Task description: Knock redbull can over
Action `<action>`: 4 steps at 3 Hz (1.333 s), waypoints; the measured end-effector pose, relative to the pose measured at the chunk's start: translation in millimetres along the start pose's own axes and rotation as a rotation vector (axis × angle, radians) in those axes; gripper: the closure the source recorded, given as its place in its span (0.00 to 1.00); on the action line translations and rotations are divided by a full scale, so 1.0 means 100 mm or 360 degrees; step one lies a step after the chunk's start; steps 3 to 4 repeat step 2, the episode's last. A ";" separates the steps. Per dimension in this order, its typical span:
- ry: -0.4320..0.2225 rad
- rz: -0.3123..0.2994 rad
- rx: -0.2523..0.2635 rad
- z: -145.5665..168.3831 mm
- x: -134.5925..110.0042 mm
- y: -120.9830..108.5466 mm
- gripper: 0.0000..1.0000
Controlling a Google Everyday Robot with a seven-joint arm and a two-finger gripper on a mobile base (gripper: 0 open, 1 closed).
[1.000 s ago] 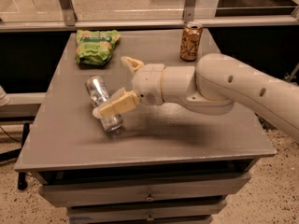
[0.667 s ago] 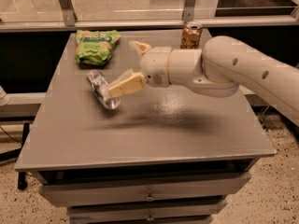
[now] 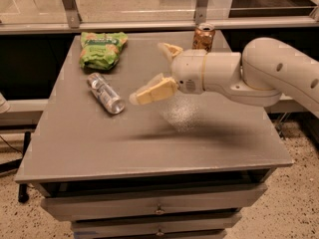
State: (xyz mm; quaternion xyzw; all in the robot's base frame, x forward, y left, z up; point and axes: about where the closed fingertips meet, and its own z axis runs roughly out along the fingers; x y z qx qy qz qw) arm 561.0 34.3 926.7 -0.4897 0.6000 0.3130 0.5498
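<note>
Item 1, redbull can (image 3: 105, 93): slim and silver, lying on its side on the left half of the grey surface (image 3: 149, 153). Its length runs diagonally from far-left to near-right, with a round silver end facing the near side. It is down, not upright

Item 2, my gripper (image 3: 155, 69): held above the middle of the surface, to the right of the redbull can and apart from it. Jaws spread wide, holding nothing. One cream jaw points toward the far edge; the other slants down and left, its tip near the can's near end but clear of it

Item 3, my arm (image 3: 249, 71): white and thick, coming in from the right, with a dark shadow beneath it on the surface

Item 4, green snack bag (image 3: 102, 48): lying flat at the far-left corner, just beyond the far end of the redbull can

Item 5, brown-and-gold can (image 3: 203, 36): upright at the far edge, behind my wrist

Item 6, drawers (image 3: 159, 210): stacked under the surface, small knobs at the centre
</note>
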 end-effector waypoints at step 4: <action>0.0086 -0.0045 -0.0041 -0.76 0.11 0.24 0.00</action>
